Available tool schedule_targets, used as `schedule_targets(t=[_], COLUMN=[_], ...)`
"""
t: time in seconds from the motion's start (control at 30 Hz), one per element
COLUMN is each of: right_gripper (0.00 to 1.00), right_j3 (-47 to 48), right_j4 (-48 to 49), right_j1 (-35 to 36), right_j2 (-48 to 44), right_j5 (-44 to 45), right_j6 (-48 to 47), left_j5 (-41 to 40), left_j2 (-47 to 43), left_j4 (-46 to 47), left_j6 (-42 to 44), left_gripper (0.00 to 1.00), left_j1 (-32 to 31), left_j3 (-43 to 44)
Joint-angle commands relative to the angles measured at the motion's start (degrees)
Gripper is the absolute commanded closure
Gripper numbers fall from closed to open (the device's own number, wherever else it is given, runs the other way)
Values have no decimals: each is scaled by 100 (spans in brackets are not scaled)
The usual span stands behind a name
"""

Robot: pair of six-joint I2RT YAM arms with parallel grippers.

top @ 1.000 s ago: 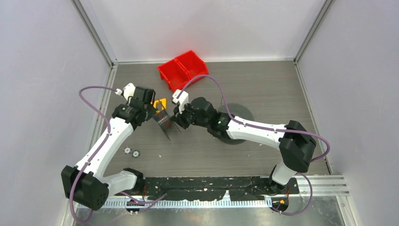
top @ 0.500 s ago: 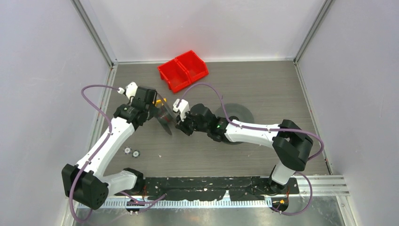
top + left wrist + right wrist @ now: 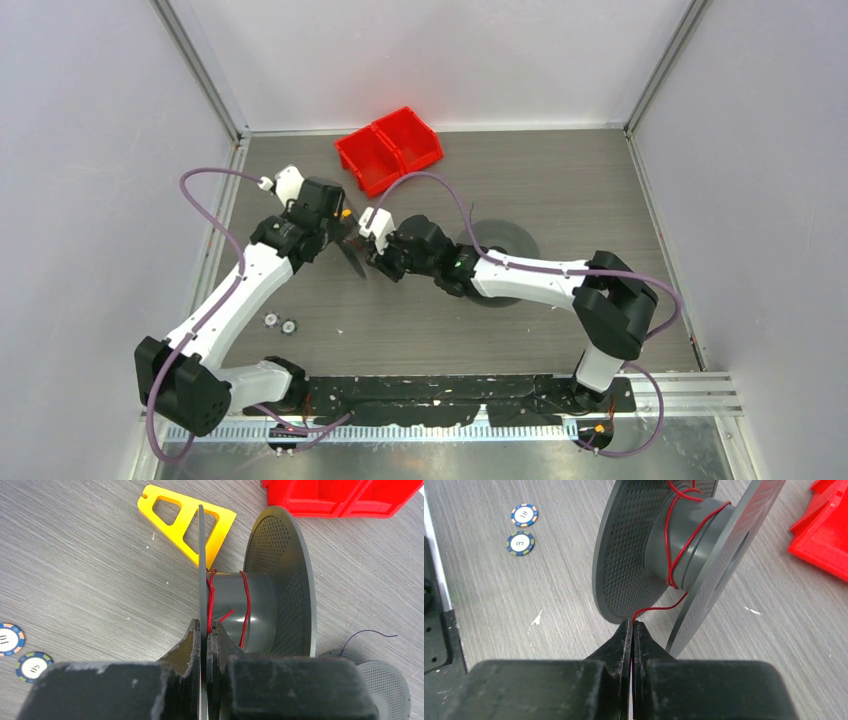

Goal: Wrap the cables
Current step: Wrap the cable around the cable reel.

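Observation:
A dark grey spool [image 3: 260,610] is held off the table on its edge, with my left gripper [image 3: 204,625] shut on its thin near flange [image 3: 201,555]. The cable [image 3: 210,600], a thin red wire, loops a few turns round the hub. In the right wrist view the same spool [image 3: 634,555] stands just ahead of my right gripper [image 3: 632,622], which is shut on the cable [image 3: 659,609] where it leaves the hub. From above, the left gripper [image 3: 335,232] and the right gripper [image 3: 374,262] meet at the spool [image 3: 352,255] from opposite sides.
Two joined red bins [image 3: 388,148] stand at the back. A yellow triangular piece [image 3: 187,522] lies behind the spool. Two poker chips [image 3: 279,322] lie near the left arm. A second grey spool [image 3: 505,240] lies flat under the right arm.
The left gripper has carried the spool slightly back, turning it more edge-on to the top view. The right gripper has come down a little, still pinching the cable.

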Motion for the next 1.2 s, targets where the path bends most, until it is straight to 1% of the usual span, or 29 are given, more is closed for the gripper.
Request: schedule_targets(t=[0.0,0.1,0.2,0.33,0.5,0.7,0.77,0.83,0.87,0.9,0.93,0.97,1.03,1.1,1.17], right_gripper=[93,94,94,94,94,94,94,94,94,94,94,94,94,94,94], right_j3=[347,357,356,365,251,171,125,79,54,38,-2,-30,-116,-228,-386], right_j4=[536,694,680,423,73,45,56,86,88,90,96,103,156,256,490], right_j1=[26,31,36,43,109,135,142,144,149,151,159,165,178,178,179], right_j2=[189,240,173,26,-205,-184,-196,-207,-200,-194,-184,-176,-192,-237,-292], right_j5=[138,204,198,-3,-219,-182,-150,-104,-50,-21,43,83,201,336,501], right_j6=[-416,-564,-726,-846,-727,-588,-546,-516,-508,-502,-493,-486,-451,-418,-444], left_j5=[-451,-99,182,590,1178,1373,1412,1385,1365,1371,1382,1417,1639,1876,1937], left_j2=[-116,-147,-120,-51,78,-37,-5,34,49,58,43,-8,-256,-713,-1018], left_j4=[557,592,307,-32,-345,-88,-146,-277,-351,-377,-365,-273,321,1361,2311], left_j6=[112,226,267,478,894,779,792,802,795,768,691,486,120,-318,-735], left_gripper=[100,100,100,100,100,100,97,96,96,99,100,100,100,100,100], left_j1=[-69,-67,-66,-65,-67,-59,-58,-58,-58,-58,-58,-58,-50,-21,10], left_j3=[33,16,144,311,501,150,159,212,238,238,212,55,-489,-1221,-1850])
